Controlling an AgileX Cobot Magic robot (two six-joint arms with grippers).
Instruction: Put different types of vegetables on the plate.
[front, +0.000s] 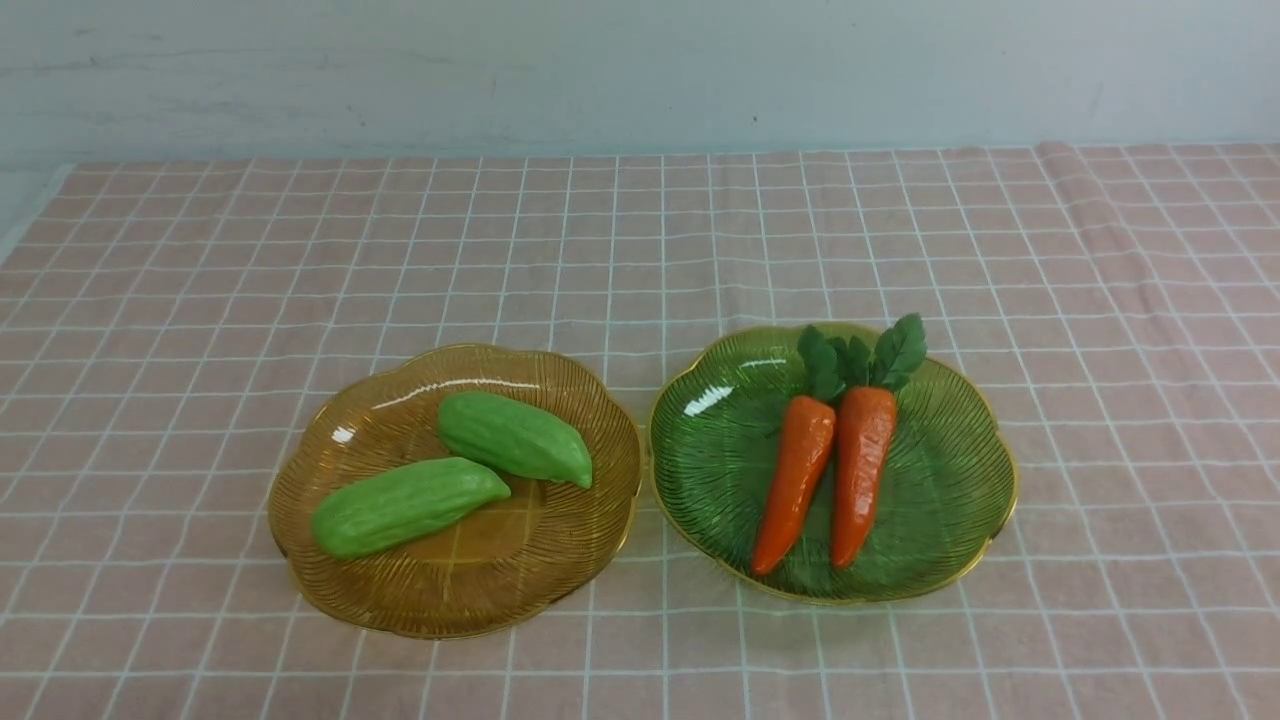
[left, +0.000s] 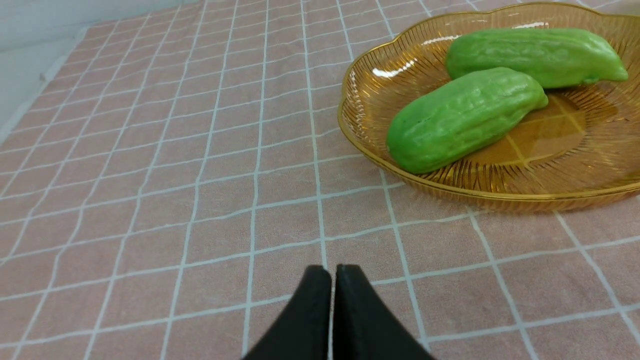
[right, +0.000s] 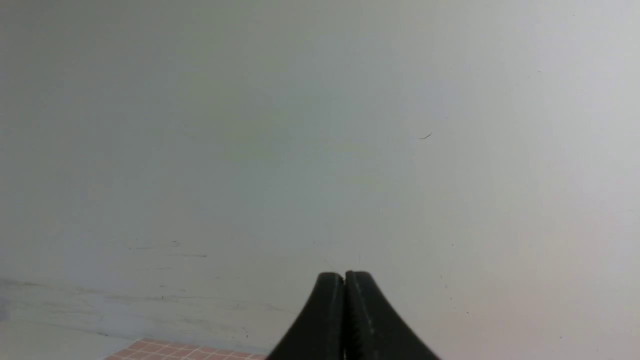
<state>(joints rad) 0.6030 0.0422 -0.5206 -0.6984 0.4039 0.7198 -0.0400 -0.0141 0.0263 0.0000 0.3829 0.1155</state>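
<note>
Pink cloth (front: 640, 650) with a white grid, laid over the table and a little rumpled toward the far right; behind it, one pale wall (front: 640, 80), scuffed with faint dark marks.

Item: one amber plate (front: 335, 610), scalloped, gilt-edged, on the left. It bore two light green gourds (front: 410, 507) (front: 515, 437), the nearer lying aslant, the farther close against it, both well inside the rim.

Item: one green plate (front: 955, 570), of like pattern, on the right, just beside the amber one. It bore two orange carrots (front: 795, 485) (front: 864, 475), side by side, tips toward the robot, their leafy tops (front: 900, 350) crowding together and reaching the far rim.

Item: one left gripper (left: 333, 272), jaws closed, nothing between them, held over the cloth apart from the amber plate.

Item: one right gripper (right: 344, 280), jaws likewise closed and bare, facing the wall.

Condition: sorted by kind, all four vegetables plated; the work looked finished to me. What remained, I judged, was to rest both arms clear and leave the jaws together. Should a carrot have wanted straightening, a light pinch on the thick orange body would have served better than a tug at the leaves.

Hindrances: none seen above the plates. The rims stood so close that a low sweep might have nudged one into the other, and the glossy skins might have slipped under a careless grip.
</note>
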